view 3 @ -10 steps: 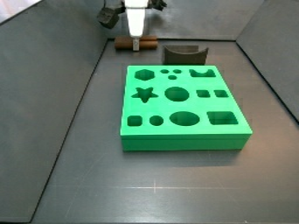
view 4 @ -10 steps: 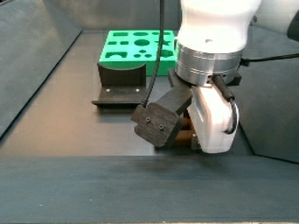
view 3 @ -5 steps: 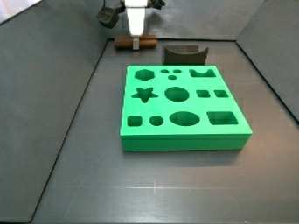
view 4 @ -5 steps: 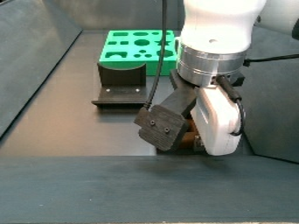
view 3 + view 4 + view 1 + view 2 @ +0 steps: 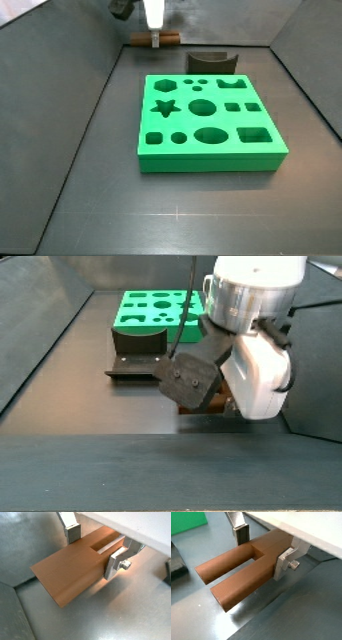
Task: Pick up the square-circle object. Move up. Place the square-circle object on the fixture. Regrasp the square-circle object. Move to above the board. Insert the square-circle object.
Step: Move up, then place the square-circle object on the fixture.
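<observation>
The square-circle object (image 5: 70,574) is a brown wooden peg with a blocky end and two round prongs (image 5: 231,582). My gripper (image 5: 93,551) is shut on its blocky end, silver fingers (image 5: 242,534) on both sides. In a side view the gripper (image 5: 155,36) holds the peg (image 5: 140,41) a little above the floor at the back, left of the fixture (image 5: 211,62). The green board (image 5: 182,122) lies in the middle. In a side view the gripper (image 5: 225,396) and peg (image 5: 214,407) hang to the right of the fixture (image 5: 139,354), with the board (image 5: 134,316) behind.
Grey walls enclose the floor on the left, back and right. The camera block on the wrist (image 5: 185,376) juts out toward the fixture. A corner of the board (image 5: 184,522) and the fixture's edge (image 5: 176,562) show in a wrist view.
The gripper has risen with the peg in it; the peg has come off the floor. Board and fixture have not moved.
</observation>
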